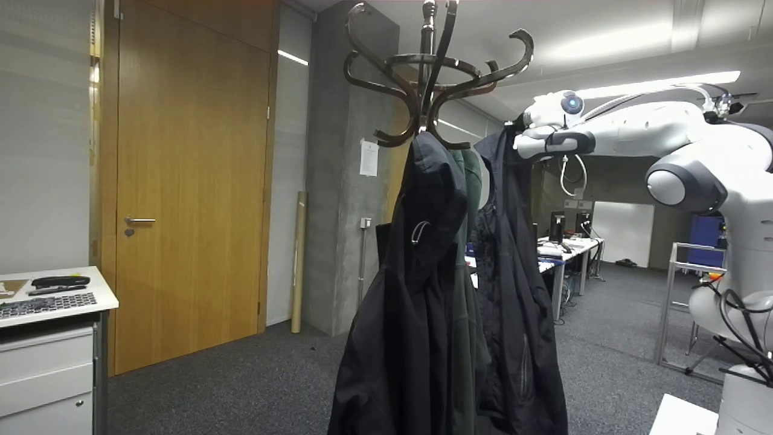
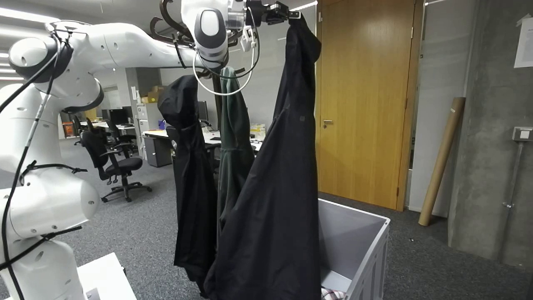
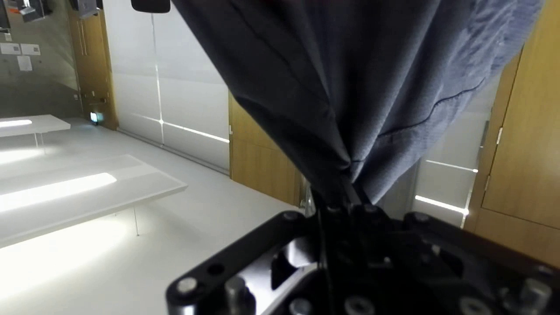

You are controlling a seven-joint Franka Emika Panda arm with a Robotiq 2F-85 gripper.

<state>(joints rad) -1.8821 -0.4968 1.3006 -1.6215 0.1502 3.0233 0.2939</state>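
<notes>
Gripper (image 2: pixel 295 15) pinching one black jacket (image 2: pixel 279 183); one green garment (image 2: pixel 235 125) plus one dark coat (image 2: pixel 190 171) hang left. One grey bin (image 2: pixel 354 229), btw, only in an exterior view.

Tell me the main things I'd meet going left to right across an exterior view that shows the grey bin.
Nearest office chair, black coat, green garment, dark jacket held in the gripper, wooden door, cardboard tube, wall box. The grey bin overlaps the door, so it's left out.

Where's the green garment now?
In both exterior views, the green garment hangs between the black coat, picture left, and the dark jacket clamped in the jaws, picture right.
</notes>
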